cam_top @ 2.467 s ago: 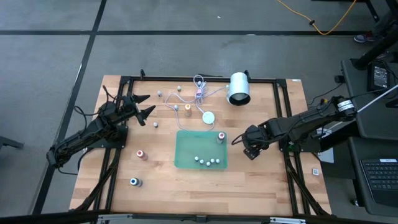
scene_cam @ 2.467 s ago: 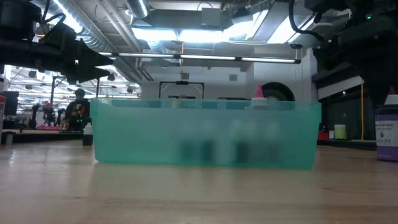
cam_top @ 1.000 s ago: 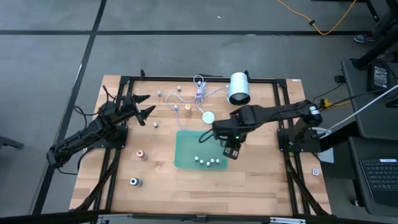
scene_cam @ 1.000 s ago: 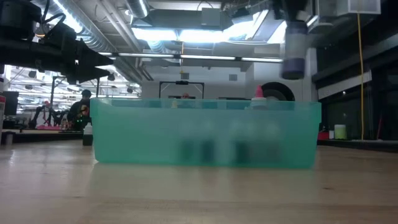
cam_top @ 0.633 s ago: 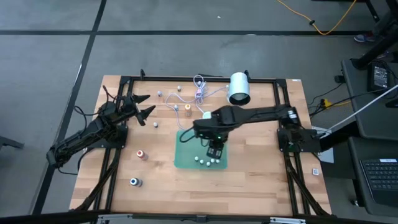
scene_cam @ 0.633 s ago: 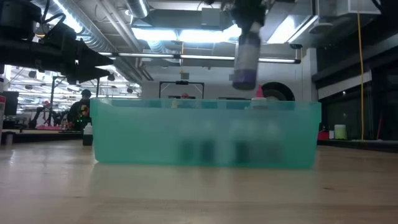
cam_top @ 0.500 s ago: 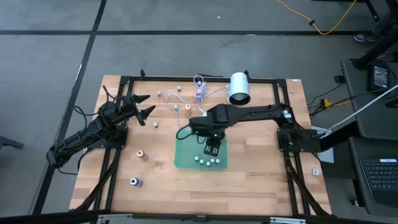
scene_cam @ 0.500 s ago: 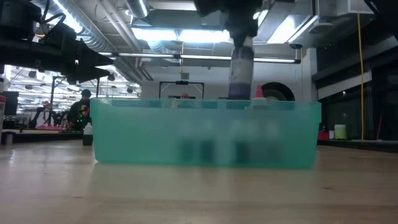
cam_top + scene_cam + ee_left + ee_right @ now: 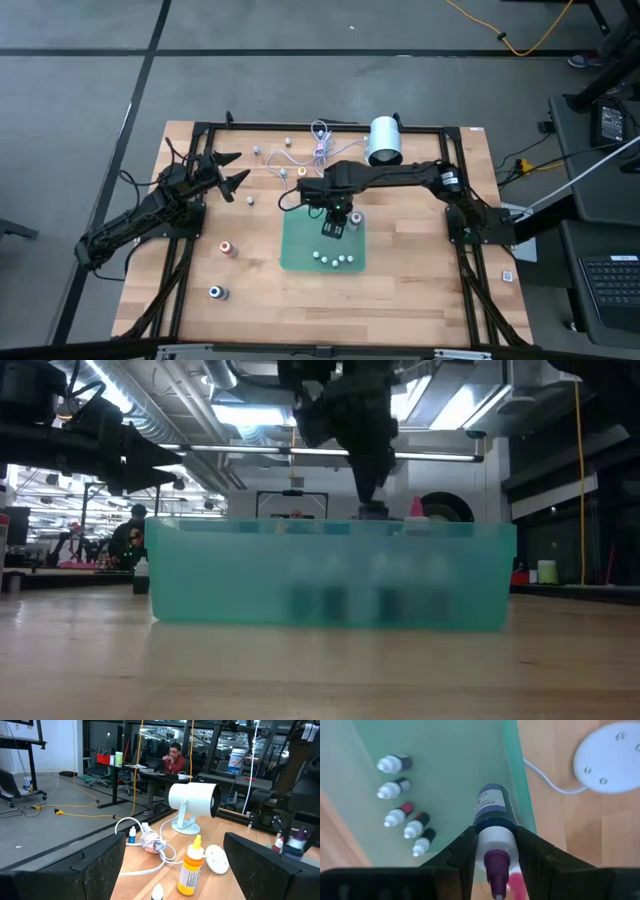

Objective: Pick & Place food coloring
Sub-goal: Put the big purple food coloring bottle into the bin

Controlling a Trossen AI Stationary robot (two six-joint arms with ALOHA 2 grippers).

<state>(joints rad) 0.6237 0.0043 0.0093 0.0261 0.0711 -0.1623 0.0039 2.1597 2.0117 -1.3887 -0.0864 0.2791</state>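
Bottles of food coloring lie scattered: a blue-capped one and a red-capped one stand loose on the wood at the left, near the waiting left gripper, its fingers spread. Five small bottles lie in the green tray. Above its far edge, the right gripper pinches a purple-tipped bottle at the neck. It looks light, rigid and slick, best gripped at the shoulder.

desk: pale wood, matt, visible grain. tray: translucent green plastic, smooth. bottle in right hand: glossy plastic, white collar, purple tip. hand fingers matt black.
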